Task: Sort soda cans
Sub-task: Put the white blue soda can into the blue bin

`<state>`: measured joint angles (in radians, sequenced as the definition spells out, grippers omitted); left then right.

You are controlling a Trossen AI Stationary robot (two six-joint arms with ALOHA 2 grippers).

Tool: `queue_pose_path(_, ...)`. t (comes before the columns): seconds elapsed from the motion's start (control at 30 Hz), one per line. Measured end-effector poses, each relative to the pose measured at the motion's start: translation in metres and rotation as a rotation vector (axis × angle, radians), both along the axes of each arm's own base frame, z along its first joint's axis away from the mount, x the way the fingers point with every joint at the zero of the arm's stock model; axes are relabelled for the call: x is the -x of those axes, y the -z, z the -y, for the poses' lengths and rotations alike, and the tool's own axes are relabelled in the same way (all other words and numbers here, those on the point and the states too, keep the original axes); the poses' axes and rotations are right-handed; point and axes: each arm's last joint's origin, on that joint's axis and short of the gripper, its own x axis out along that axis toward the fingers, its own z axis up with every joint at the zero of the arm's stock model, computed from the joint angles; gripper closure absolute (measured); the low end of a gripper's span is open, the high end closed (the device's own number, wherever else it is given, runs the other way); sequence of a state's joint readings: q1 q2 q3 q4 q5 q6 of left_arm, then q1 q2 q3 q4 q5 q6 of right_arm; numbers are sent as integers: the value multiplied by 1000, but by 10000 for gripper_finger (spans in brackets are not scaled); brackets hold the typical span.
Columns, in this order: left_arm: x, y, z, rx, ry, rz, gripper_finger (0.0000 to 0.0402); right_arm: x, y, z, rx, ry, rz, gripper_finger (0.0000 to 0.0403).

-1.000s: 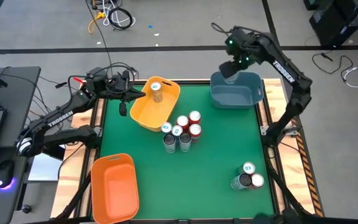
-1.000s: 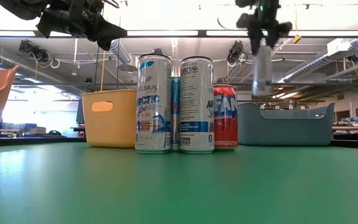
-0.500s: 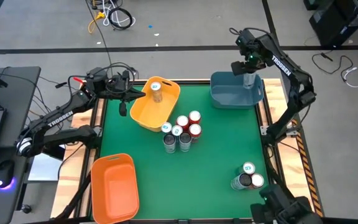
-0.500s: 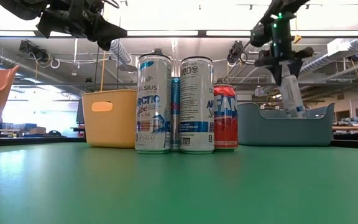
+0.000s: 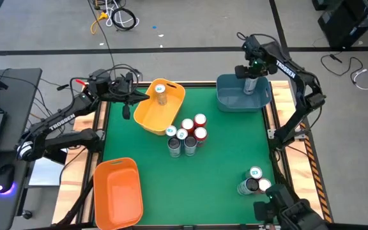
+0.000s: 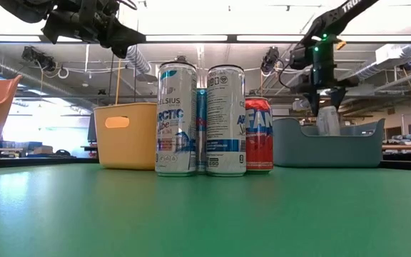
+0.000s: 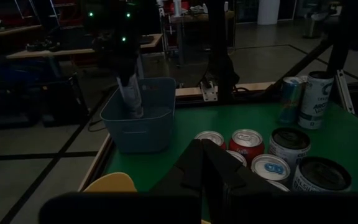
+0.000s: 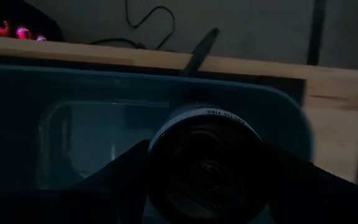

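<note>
My right gripper (image 5: 251,71) is over the blue bin (image 5: 235,102) at the table's far right, shut on a silver soda can (image 6: 327,120) whose lower part is behind the bin's wall. A cluster of red, dark and silver soda cans (image 5: 185,134) stands mid-table, and three more (image 5: 254,182) stand near the right front. One can (image 5: 161,94) lies in the yellow bin (image 5: 165,115). My left gripper (image 5: 130,97) is shut and empty, held above the table's far left beside the yellow bin. My right gripper pinches the can's upper sides (image 8: 166,134) between its two fingers (image 8: 120,177), just below the black top. The fingers come from above, pointing steeply down. The can hangs upright inside the blue bin; whether its bottom rests on the bin's floor is hidden by the wall.
An orange bin (image 5: 115,191) sits at the near left corner. Bare green mat (image 5: 222,160) lies between the can cluster and the right-front cans. Cables and a laptop lie off the table's left side.
My right gripper has gone down and a little toward the table's right edge, carrying the can from above the blue bin into it. The can was tilted on the way and now hangs upright, its lower part below the bin's rim.
</note>
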<state>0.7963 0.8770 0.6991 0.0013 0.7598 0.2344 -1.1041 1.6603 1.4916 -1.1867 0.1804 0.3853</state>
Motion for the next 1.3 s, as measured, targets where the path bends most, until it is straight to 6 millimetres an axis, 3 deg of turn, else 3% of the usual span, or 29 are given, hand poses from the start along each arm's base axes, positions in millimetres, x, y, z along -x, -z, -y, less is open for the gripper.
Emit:
queue_pose_path(0.53, 0, 2, 0, 15, 0, -15, 396, -1, 11, 1, -2, -25, 9, 158)
queue_pose_path(0.77, 0, 2, 0, 16, 0, -15, 396, -1, 11, 3, 19, -21, 5, 108)
queue_pose_path(1.1, 0, 2, 0, 19, 0, -15, 396, 0, 11, 3, 22, -55, -29, 120)
queue_pose_path(1.3, 0, 2, 0, 20, 0, -15, 396, 1, 8, 3, 47, -83, -82, 103)
